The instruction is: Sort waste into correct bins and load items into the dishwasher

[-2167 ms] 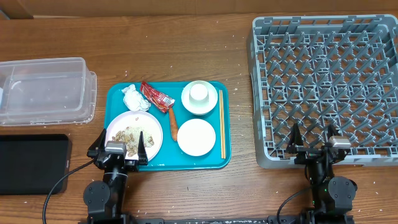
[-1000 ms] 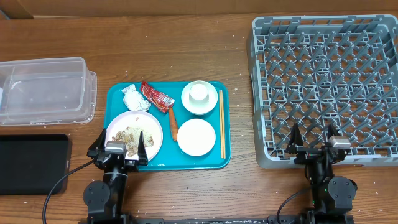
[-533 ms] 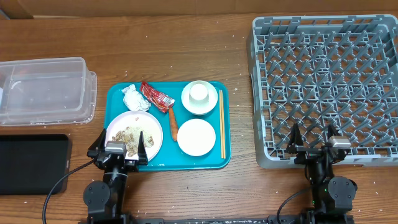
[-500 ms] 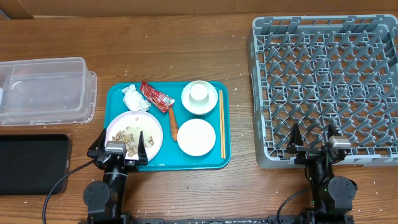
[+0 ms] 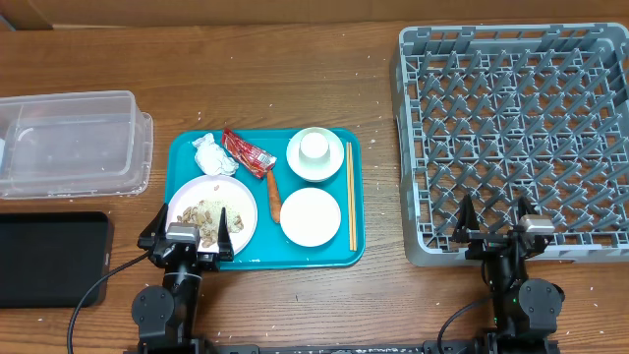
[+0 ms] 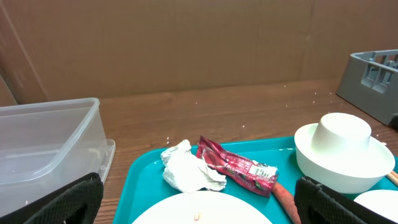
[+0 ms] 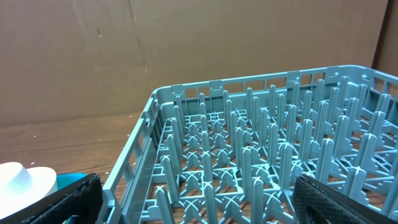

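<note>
On the teal tray (image 5: pixel 187 157) lie a crumpled tissue (image 5: pixel 209 154), a red wrapper (image 5: pixel 248 153), an orange carrot stick (image 5: pixel 274 197), a plate (image 5: pixel 238 202) with food scraps (image 5: pixel 208 212), a bowl (image 5: pixel 315 162) holding an upturned cup (image 5: pixel 314 146), a second bowl (image 5: pixel 311 216) and chopsticks (image 5: pixel 351 197). My left gripper (image 5: pixel 189 228) stands open over the plate's near edge, holding nothing; its view shows tissue (image 6: pixel 186 168) and wrapper (image 6: pixel 239 167) ahead. The right gripper (image 5: pixel 491 221) is open and empty above the near rim of the grey dish rack (image 5: pixel 516 128), whose pegs (image 7: pixel 261 143) fill its view.
A clear plastic tub (image 5: pixel 69 143) sits at the left, with a flat black tray (image 5: pixel 49 258) in front of it. Bare wooden table lies between the teal tray and the rack. A brown cardboard wall (image 6: pixel 186 43) backs the table.
</note>
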